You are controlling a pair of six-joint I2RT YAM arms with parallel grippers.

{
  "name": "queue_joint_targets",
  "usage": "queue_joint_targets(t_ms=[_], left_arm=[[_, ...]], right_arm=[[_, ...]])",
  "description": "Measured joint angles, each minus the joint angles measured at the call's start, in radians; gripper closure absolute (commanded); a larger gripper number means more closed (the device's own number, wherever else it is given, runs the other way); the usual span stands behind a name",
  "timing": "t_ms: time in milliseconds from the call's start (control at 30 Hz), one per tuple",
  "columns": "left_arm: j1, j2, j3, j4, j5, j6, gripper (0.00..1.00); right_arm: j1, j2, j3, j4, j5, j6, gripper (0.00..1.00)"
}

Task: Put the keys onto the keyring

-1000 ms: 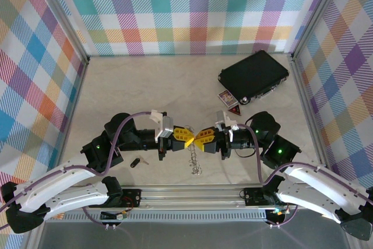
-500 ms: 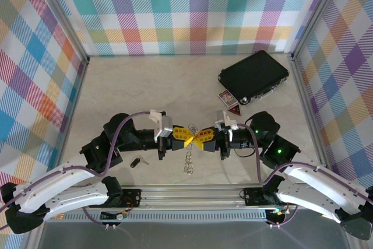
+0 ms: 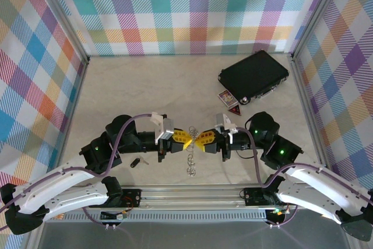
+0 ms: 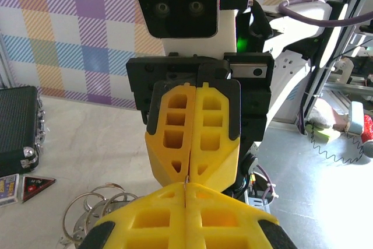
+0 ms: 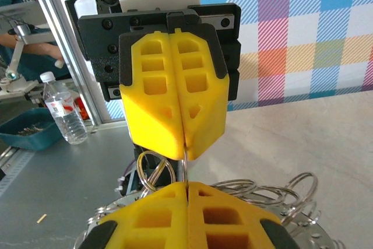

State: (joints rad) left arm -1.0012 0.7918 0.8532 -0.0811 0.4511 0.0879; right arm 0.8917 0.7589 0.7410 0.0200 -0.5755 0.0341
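The keyring (image 3: pixel 191 154) is a silvery chain of rings hanging between my two yellow grippers above the table's near middle. My left gripper (image 3: pixel 187 139) and right gripper (image 3: pixel 200 140) meet tip to tip, both shut on a thin ring of it. In the left wrist view my left gripper (image 4: pixel 186 188) pinches the wire, with loose rings (image 4: pixel 87 208) lower left. In the right wrist view my right gripper (image 5: pixel 186 186) pinches the same ring (image 5: pixel 185 166), and more rings (image 5: pixel 280 193) spread out on the right. The key (image 3: pixel 135 162), small and black-headed, lies on the table left of the chain, under the left arm.
A black rectangular case (image 3: pixel 254 76) lies at the back right, with a small card box and a triangular piece (image 3: pixel 228 98) in front of it. Checked walls enclose the table (image 3: pixel 145 86). A metal rail (image 3: pixel 192 192) runs along the near edge.
Both grippers have stayed in about the same place. The right gripper has closed fully on the ring. The dangling chain has swung and now hangs straighter.
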Motion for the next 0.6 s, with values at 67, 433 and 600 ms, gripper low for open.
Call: queue_joint_targets(t_ms=[67,433,600], left_arm=[[0.0,0.0,0.0,-0.014,-0.001,0.008,0.85],[0.0,-0.01,0.0,-0.116,-0.065,0.03,0.72],[0.0,-0.026,0.0,-0.133,-0.08,0.031,0.62]], right_arm=[[0.0,0.0,0.021,-0.045,0.012,-0.022,1.0],[0.0,0.075,0.136,-0.219,0.041,-0.123,1.0],[0.0,0.082,0.136,-0.225,0.046,-0.136,1.0]])
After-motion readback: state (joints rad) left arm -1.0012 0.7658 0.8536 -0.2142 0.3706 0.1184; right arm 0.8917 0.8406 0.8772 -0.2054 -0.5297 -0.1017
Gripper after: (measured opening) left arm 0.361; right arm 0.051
